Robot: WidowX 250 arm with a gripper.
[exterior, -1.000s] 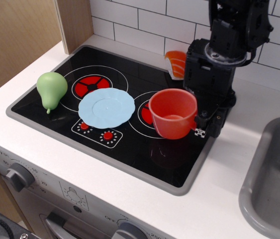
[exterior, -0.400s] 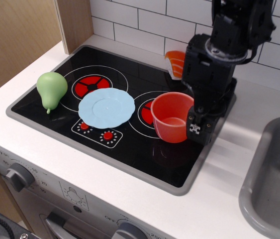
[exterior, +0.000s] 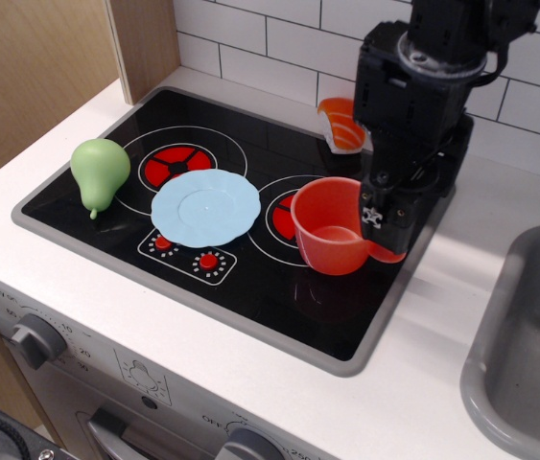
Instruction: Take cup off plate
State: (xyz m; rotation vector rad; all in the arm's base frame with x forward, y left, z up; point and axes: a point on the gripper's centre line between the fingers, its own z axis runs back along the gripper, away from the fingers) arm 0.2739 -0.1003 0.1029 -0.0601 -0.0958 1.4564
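Observation:
The orange-red cup (exterior: 332, 235) stands upright on the black hob, on the right burner, with its handle pointing right. The light blue plate (exterior: 204, 206) lies flat on the hob to the cup's left, a small gap away, with nothing on it. My gripper (exterior: 387, 222) hangs just above the cup's right rim and handle. Its fingers are apart and hold nothing. The black arm hides the hob's back right corner.
A green pear (exterior: 97, 172) lies on the hob's left side. An orange-and-white sushi toy (exterior: 341, 123) lies at the back by the tiled wall. A grey sink (exterior: 528, 355) is at the right. A wooden panel (exterior: 145, 43) rises at the back left.
The cup came down from the air onto the right burner and stayed there. My gripper then let go of it and rose a little.

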